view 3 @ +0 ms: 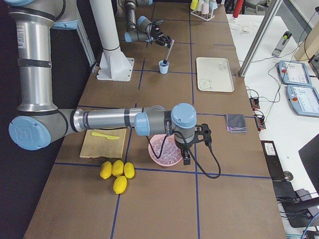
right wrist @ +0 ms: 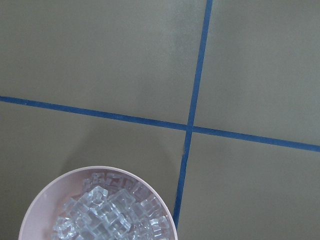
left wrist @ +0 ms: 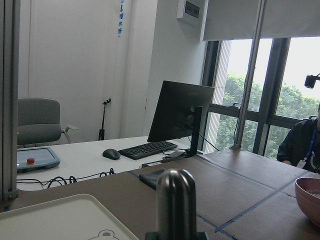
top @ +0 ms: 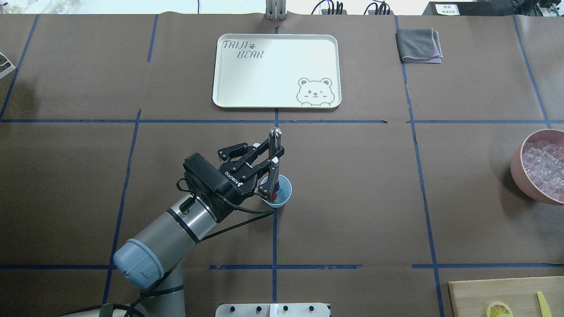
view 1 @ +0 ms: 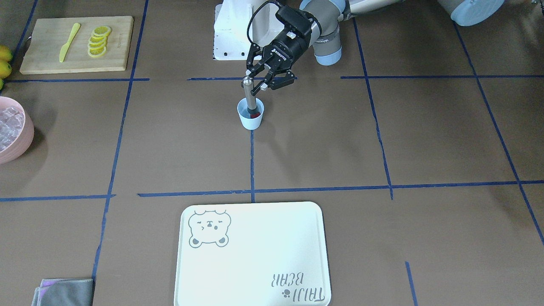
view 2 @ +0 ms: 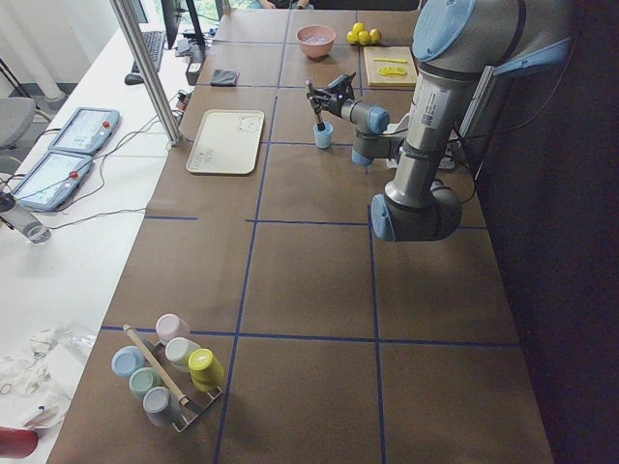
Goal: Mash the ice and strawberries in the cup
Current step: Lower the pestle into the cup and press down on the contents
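As it stands upright, the cup (view 1: 250,122) holds a red strawberry (view 1: 255,114).

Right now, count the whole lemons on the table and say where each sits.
4 whole lemons, clustered beside the wooden cutting board and pink bowl: three in a row, and a fourth nearer the exterior right camera. None appear hidden.

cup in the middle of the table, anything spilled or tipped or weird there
Nothing stands out. The cup stands upright with the strawberry inside, the left gripper holds the metal muddler in it, and no spill shows on the table around it.
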